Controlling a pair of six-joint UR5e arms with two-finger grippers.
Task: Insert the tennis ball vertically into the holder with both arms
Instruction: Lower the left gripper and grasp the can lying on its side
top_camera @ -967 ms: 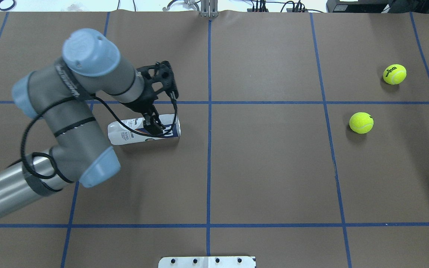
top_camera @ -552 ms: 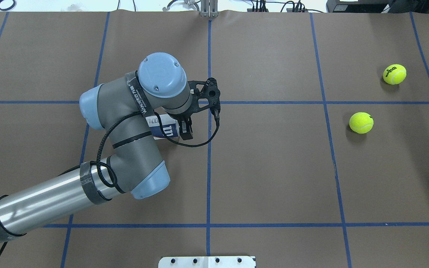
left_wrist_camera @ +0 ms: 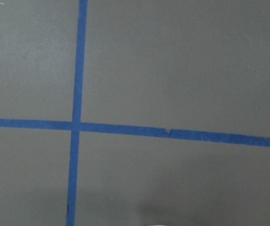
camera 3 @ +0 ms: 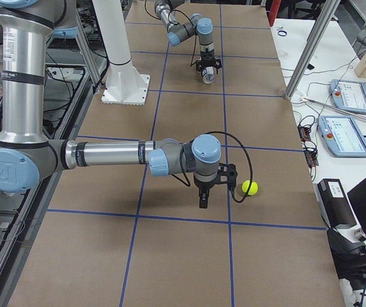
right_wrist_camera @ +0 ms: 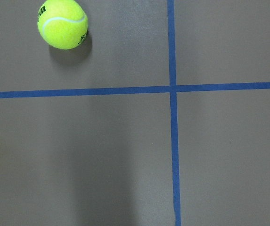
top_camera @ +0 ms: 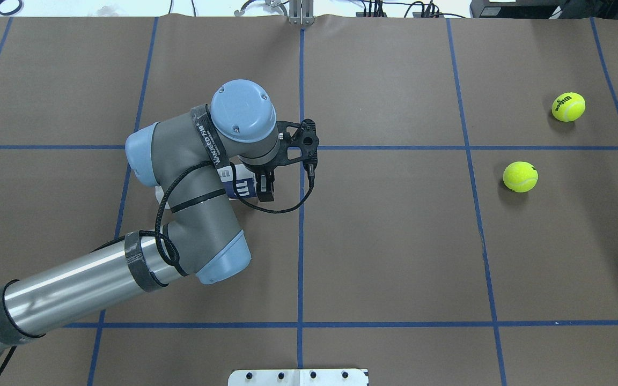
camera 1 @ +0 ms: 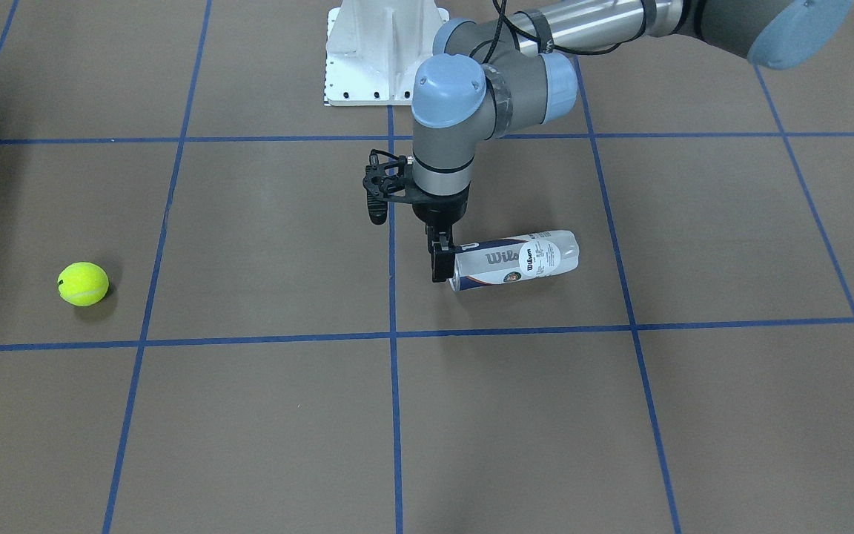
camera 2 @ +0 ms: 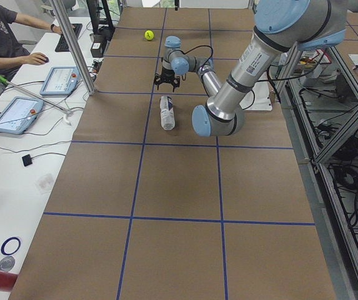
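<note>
The brown-papered table [top_camera: 395, 257], gridded in blue tape, carries everything. Largest on it is the left arm [top_camera: 191, 214], which has swung right toward the table's centre line. A second ago its wrist was already toward the holder's right end; now it is a little further right. The right arm [camera 3: 106, 153] shows only in the side view, stretched low over the right half of the table. The holder [camera 1: 516, 259] has not shifted. It lies on its side in the left half, just left of the centre line, with its metal-rimmed mouth pointing right. It is not yet upright and has no ball in it. Two tennis balls sit well apart from it on the right, one nearer [top_camera: 520, 177] and one farther [top_camera: 568, 106], both where they were. The left gripper [camera 1: 439, 267] points down at the mouth, with its jaws wide open and touching the rim. They do not pinch it. The move looks like a regrasp meant to tip the holder upright. The right gripper [camera 3: 203, 198] hangs near a ball, and I cannot tell whether it is open or closed.
</note>
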